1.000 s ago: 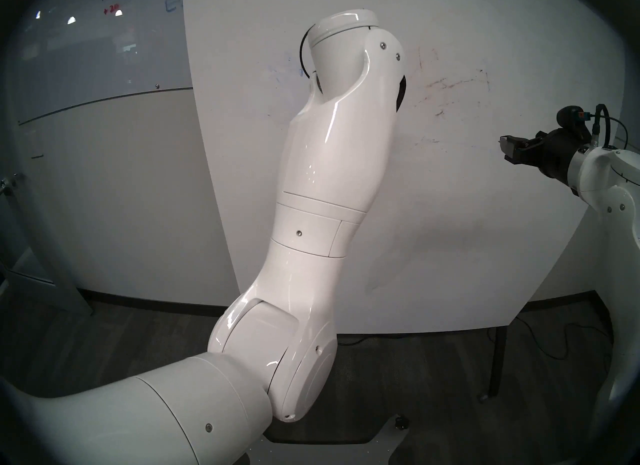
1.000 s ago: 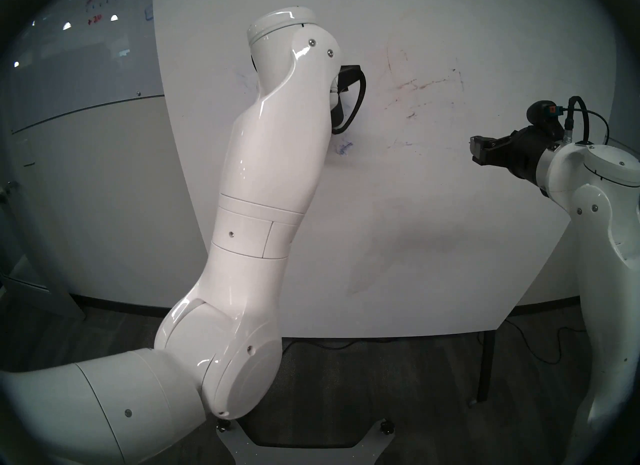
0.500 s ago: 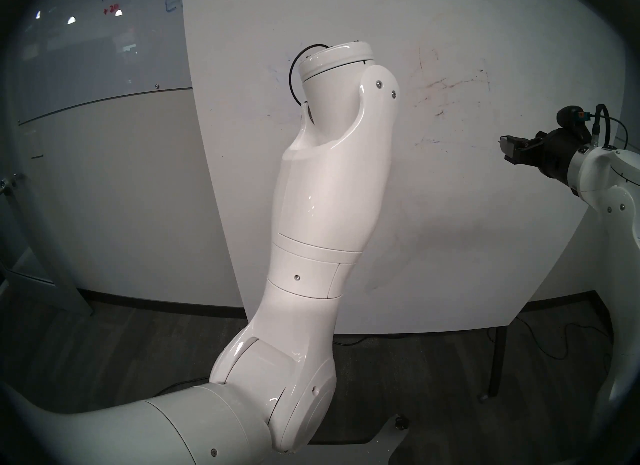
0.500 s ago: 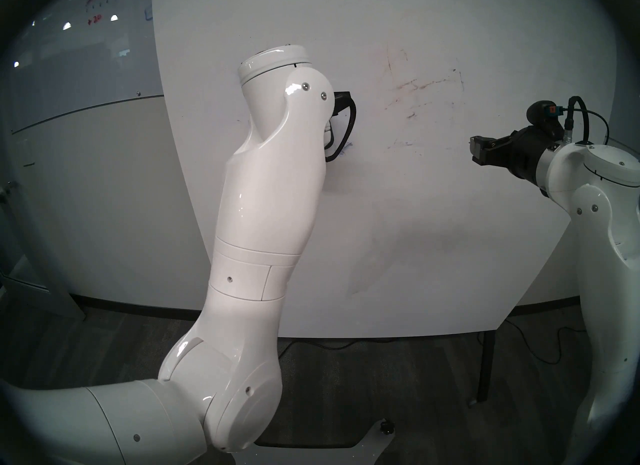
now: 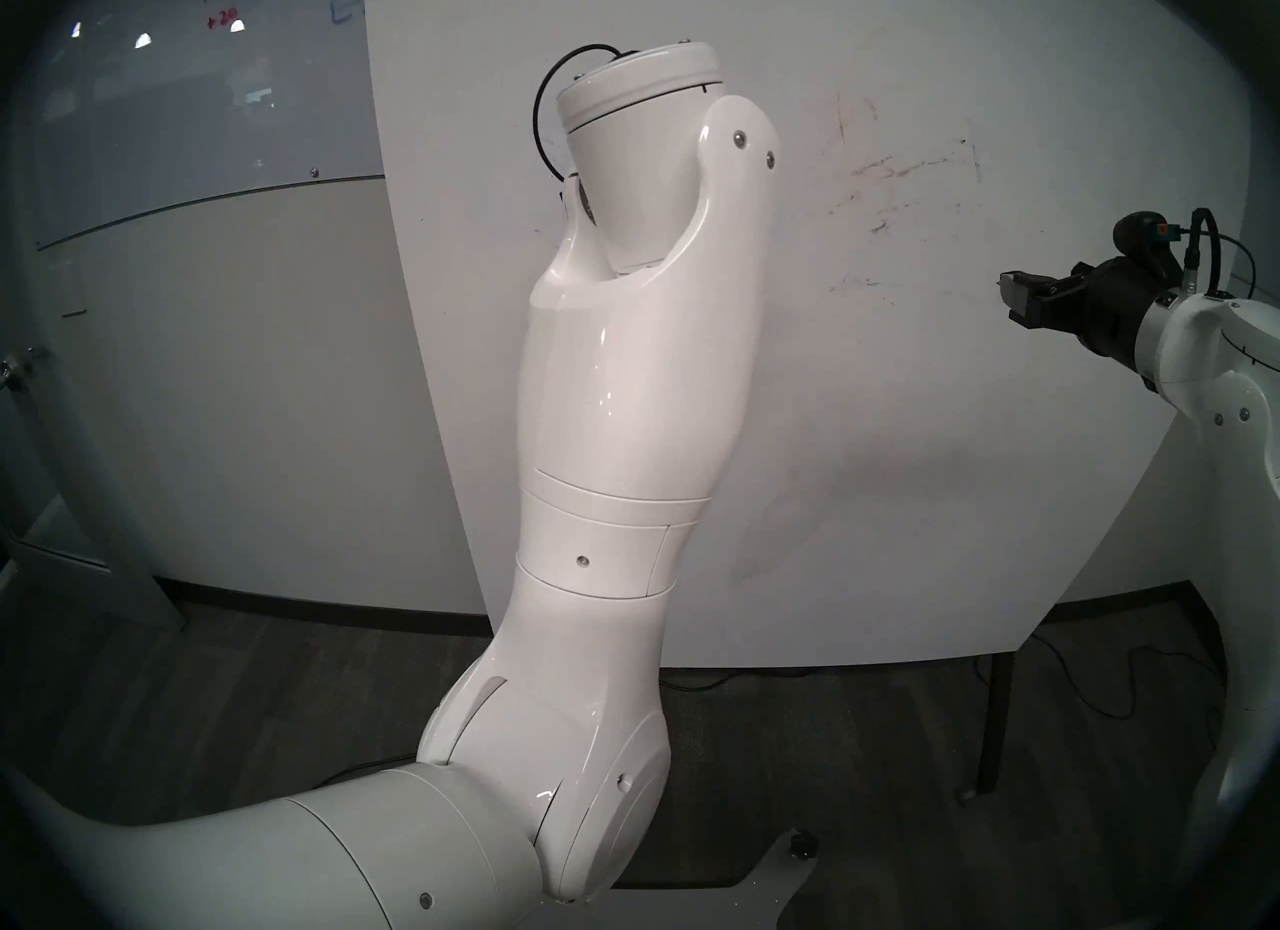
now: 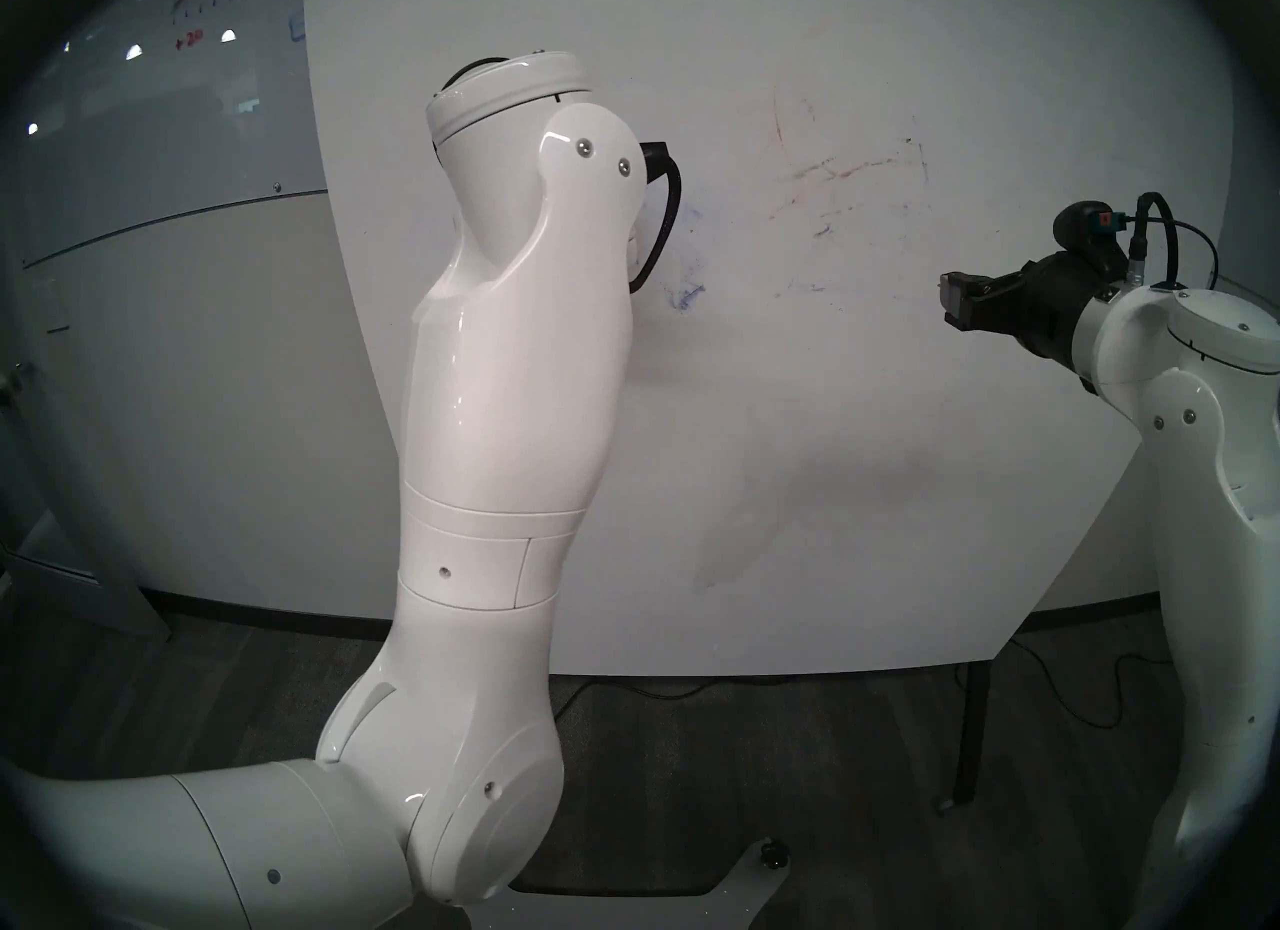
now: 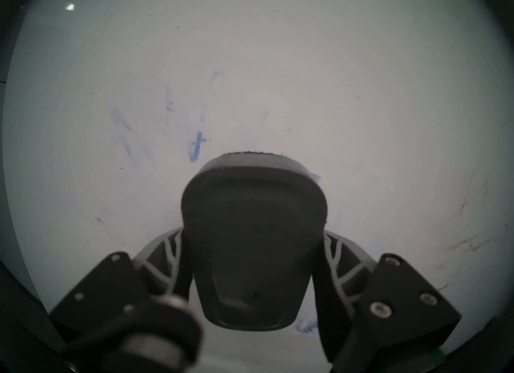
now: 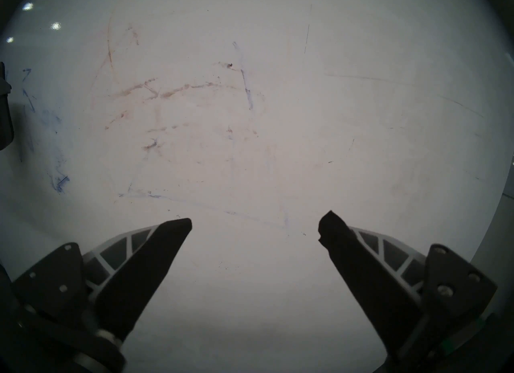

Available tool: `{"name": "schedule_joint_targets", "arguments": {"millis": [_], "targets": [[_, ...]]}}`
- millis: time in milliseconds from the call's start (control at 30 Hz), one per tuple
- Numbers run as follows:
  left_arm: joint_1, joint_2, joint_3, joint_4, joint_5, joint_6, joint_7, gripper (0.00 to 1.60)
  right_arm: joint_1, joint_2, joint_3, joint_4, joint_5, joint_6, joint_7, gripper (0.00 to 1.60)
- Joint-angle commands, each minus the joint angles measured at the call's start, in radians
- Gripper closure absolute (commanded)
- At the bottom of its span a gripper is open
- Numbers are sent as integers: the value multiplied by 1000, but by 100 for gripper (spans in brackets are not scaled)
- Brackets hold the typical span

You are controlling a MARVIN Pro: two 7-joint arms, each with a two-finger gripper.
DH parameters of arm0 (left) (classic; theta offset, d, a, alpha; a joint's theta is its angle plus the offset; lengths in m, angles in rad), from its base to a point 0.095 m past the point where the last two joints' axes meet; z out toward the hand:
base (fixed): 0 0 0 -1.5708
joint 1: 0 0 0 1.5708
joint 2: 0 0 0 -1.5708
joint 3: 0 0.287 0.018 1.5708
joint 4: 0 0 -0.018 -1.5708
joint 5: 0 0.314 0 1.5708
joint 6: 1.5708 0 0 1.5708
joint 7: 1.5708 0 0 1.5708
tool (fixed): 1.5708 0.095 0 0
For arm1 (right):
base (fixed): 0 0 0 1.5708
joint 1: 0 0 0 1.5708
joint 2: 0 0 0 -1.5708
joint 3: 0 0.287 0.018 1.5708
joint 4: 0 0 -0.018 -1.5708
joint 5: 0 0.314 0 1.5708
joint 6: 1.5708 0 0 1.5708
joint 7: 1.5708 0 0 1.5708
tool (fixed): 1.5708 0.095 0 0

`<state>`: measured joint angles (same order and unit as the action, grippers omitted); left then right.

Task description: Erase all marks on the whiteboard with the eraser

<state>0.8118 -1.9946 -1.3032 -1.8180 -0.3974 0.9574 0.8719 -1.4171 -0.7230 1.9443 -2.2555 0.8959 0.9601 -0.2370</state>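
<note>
The whiteboard point(image 5: 900, 422) point(image 6: 900, 457) fills the view ahead. My left gripper point(image 7: 253, 253) is shut on the dark grey eraser point(image 7: 253, 239), whose far end presses on the whiteboard point(image 7: 278, 58). Blue marks point(image 7: 196, 147) lie just up-left of the eraser, and another blue smudge point(image 7: 304, 328) sits below it. In the head views my left forearm point(image 5: 623, 388) hides that gripper and the eraser. A blue smudge point(image 6: 686, 294) shows right of the forearm. Brownish streaks point(image 5: 900, 170) point(image 8: 172, 91) lie further right. My right gripper point(image 5: 1011, 301) point(image 8: 257, 221) hangs open facing the whiteboard point(image 8: 278, 169), holding nothing.
A glossy glass board point(image 5: 208, 76) with red and blue graph scribbles hangs on the wall to the left. Below the whiteboard's right end stands a dark stand leg point(image 5: 994, 721), with cables point(image 5: 1122, 686) on the floor.
My left wrist dipped down the board over the blue smudge, then rose again and shifted left, uncovering more of that smudge. The right arm has not moved.
</note>
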Motion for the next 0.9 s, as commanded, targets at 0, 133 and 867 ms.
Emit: {"name": "schedule_joint_targets", "arguments": {"millis": [0, 133, 867], "targets": [[-87, 10, -58, 24, -8, 3, 65, 160, 9, 5, 3, -5, -2, -6, 1, 0], [-103, 5, -80, 40, -21, 3, 64, 160, 9, 5, 3, -5, -3, -7, 1, 0], [-140, 14, -81, 74, -84, 3, 88, 0, 9, 5, 3, -4, -3, -7, 1, 0]]}}
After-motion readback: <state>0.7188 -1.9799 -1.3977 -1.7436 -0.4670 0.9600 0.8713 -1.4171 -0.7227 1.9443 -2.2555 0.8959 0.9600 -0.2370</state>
